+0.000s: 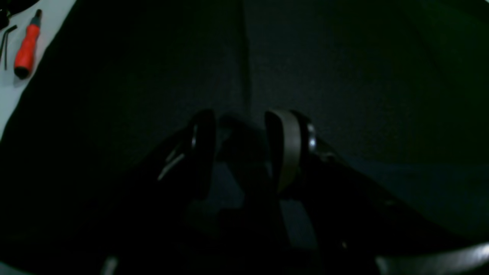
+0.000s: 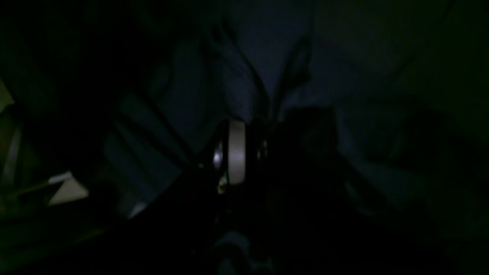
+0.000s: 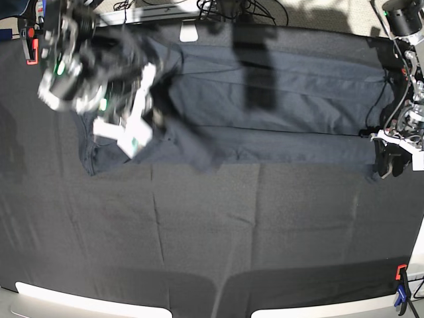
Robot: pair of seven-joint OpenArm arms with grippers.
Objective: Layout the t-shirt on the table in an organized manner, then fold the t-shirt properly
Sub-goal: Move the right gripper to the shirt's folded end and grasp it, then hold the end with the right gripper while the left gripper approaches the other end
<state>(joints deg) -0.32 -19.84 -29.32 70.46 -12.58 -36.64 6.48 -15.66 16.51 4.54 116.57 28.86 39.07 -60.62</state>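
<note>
Black creased cloth is covering the table (image 3: 265, 238) almost edge to edge, with a pale rim showing along the near side and a red and blue clamp (image 3: 399, 286) gripping the near right corner. Across the far half, the t-shirt (image 3: 291, 106) is lying spread in a long dark band, its bluish sheen setting it apart from the matte cloth beneath.

At the base view's left, the right arm is reaching in from the far corner and bending down over the rumpled end of the t-shirt. It is blurred there, so its outline is hard to read. The right gripper (image 2: 248, 149) is raised well above the table in the right wrist view, folds rising around it; its jaws are clenched together, and the picture is too dark to tell whether cloth is pinched between them.

At the base view's right edge, the left arm is hanging down along the table's side, its wrist turned so the left gripper (image 3: 391, 161) is pointing at the t-shirt's other end. In the left wrist view its fingers (image 1: 289, 149) are standing apart with dark cloth showing between them, nothing held. An orange-handled screwdriver (image 1: 27, 47) is lying on the pale surface beyond the cloth.
</note>
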